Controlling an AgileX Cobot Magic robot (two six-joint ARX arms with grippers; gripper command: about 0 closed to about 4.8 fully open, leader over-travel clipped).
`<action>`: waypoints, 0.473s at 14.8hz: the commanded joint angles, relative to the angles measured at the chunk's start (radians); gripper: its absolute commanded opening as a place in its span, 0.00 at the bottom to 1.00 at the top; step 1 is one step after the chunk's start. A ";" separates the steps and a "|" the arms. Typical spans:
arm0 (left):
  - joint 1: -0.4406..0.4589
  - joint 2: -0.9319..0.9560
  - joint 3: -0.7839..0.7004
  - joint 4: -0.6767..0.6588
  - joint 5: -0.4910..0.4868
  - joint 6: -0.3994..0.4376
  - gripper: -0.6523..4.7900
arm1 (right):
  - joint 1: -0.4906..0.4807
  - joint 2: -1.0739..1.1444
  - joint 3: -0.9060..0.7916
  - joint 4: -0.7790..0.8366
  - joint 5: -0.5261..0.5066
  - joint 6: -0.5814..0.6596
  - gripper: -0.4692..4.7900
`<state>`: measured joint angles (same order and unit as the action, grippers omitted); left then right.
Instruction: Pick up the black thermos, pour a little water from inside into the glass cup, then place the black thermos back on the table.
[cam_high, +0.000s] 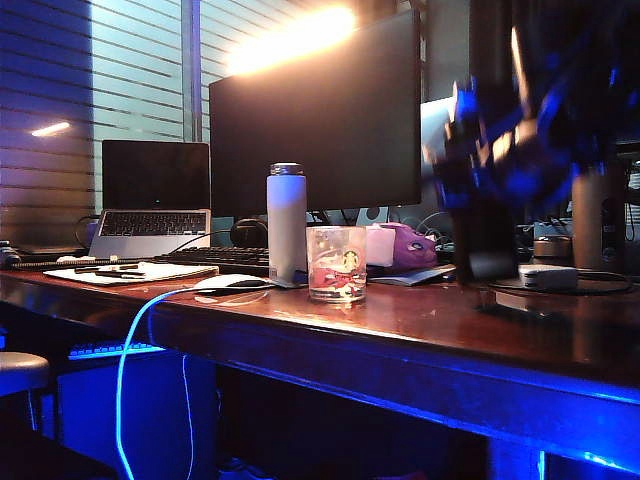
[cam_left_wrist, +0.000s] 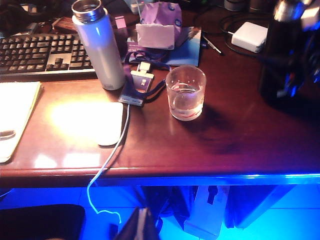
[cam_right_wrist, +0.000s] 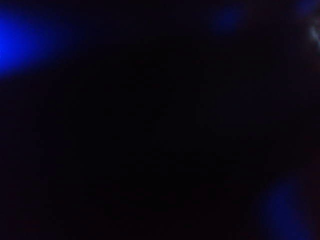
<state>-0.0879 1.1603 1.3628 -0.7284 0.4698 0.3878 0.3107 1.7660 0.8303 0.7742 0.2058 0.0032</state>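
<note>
Reddish-brown and glossy, the table (cam_high: 420, 320) runs across the exterior view with blue light along its thick front edge. Far left sits a laptop (cam_high: 153, 200), then a notepad (cam_high: 130, 271) and a white mouse (cam_high: 232, 284) near the front. Next comes the slim white bottle (cam_high: 286, 222) with its steel cap, upright, and just right of it the glass cup (cam_high: 337, 263), short and clear, green round logo and pink-red print on its side, a little water in the bottom as the left wrist view shows. Behind the cup lies a purple pouch (cam_high: 405, 245). Well to the right is the black thermos (cam_high: 483, 240), tall, matte and dark, upright with its base a little above the table, apart from the cup. The right gripper (cam_high: 505, 150) is a blue-lit blur at the thermos's upper part; its jaws look set around the body, though the blur hides the contact, and its own camera gives only blackness. A white power adapter (cam_high: 547, 276) sits just right of the thermos. The left gripper's tips show at the bottom of the left wrist view, its jaws shut on nothing.
</note>
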 joint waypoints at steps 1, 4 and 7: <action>0.000 -0.004 0.005 0.012 0.004 -0.003 0.11 | 0.003 0.030 0.011 0.160 -0.003 0.013 0.11; 0.000 -0.005 0.005 0.011 0.004 -0.003 0.11 | 0.003 0.042 0.011 0.165 -0.003 0.023 0.11; 0.000 -0.005 0.005 0.011 0.004 -0.003 0.11 | 0.003 0.042 0.011 0.166 0.001 0.022 0.11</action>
<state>-0.0879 1.1603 1.3628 -0.7284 0.4698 0.3878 0.3134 1.8198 0.8303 0.8558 0.2035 0.0208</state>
